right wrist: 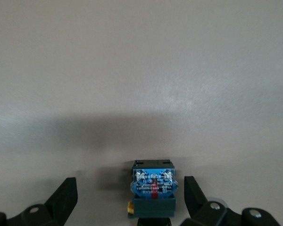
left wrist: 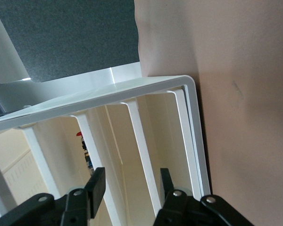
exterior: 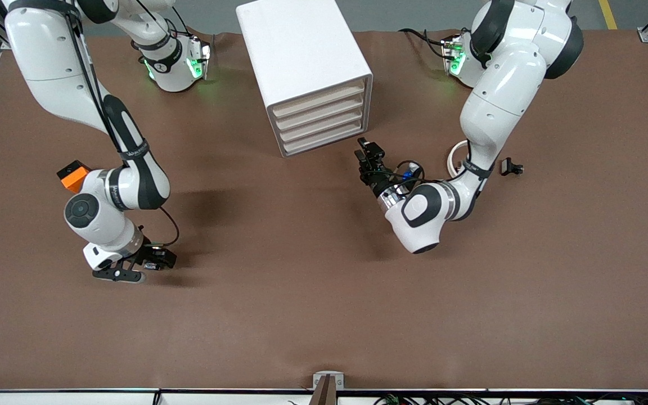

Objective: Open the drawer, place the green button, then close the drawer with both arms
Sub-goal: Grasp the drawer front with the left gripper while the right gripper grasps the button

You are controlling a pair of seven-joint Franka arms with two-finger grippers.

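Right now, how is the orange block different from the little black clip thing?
The orange block is bright orange and chunky; the black clip is dark and much smaller. The orange block sits toward the right arm's end of the table, partly hidden by that arm; the black clip lies in plain sight toward the left arm's end. Both rest on the brown table, untouched.

The front view was evenly and brightly lit from overhead. Soft dark shadows lay on the brown table beneath each arm and beside the white drawer cabinet. Green indicator lights glowed at both arm bases, tinting the tabletop near them. The left wrist view was slightly soft and washed out, the open slots between the pale dividers cream and shaded inside. The right wrist view was hazy and low in contrast, with a broad grey shadow band across the table.
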